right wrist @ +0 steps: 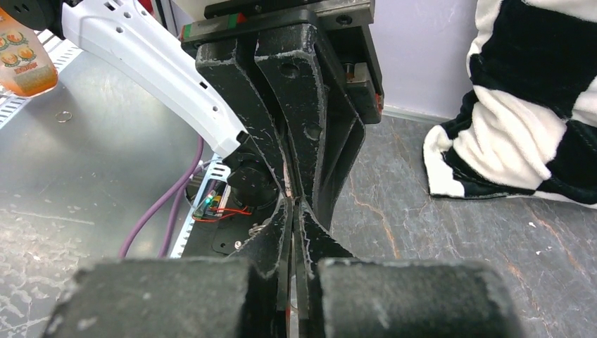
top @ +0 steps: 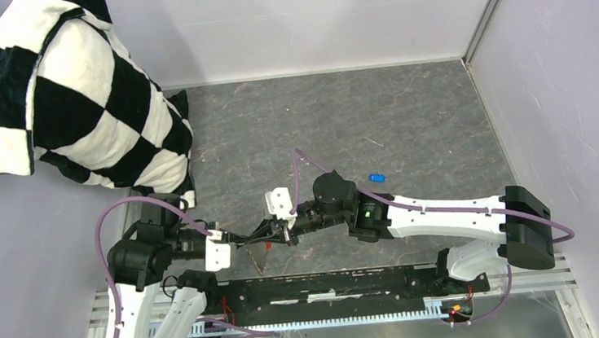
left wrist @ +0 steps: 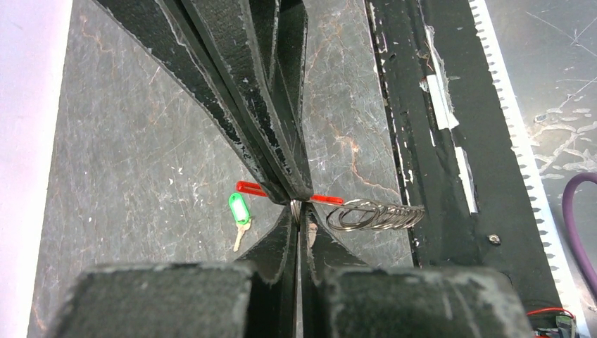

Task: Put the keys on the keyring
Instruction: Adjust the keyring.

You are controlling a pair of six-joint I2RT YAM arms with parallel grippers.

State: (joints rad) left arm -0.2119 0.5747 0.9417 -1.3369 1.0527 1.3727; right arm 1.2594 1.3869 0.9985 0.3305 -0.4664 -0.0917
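The keyring is held off the mat between both grippers. In the left wrist view my left gripper is shut on its thin metal ring. The red tag sticks out either side of the right fingers, and the grey chain strap hangs to the right. My right gripper is shut, tip to tip with the left, on the red tag. In the top view the two grippers meet. The green key lies on the mat below them. The blue key lies apart, to the right.
A black-and-white checkered plush fills the back left corner. A black rail and a metal plate run along the near edge. An orange bottle stands beyond the plate. Grey walls close off the back and the right.
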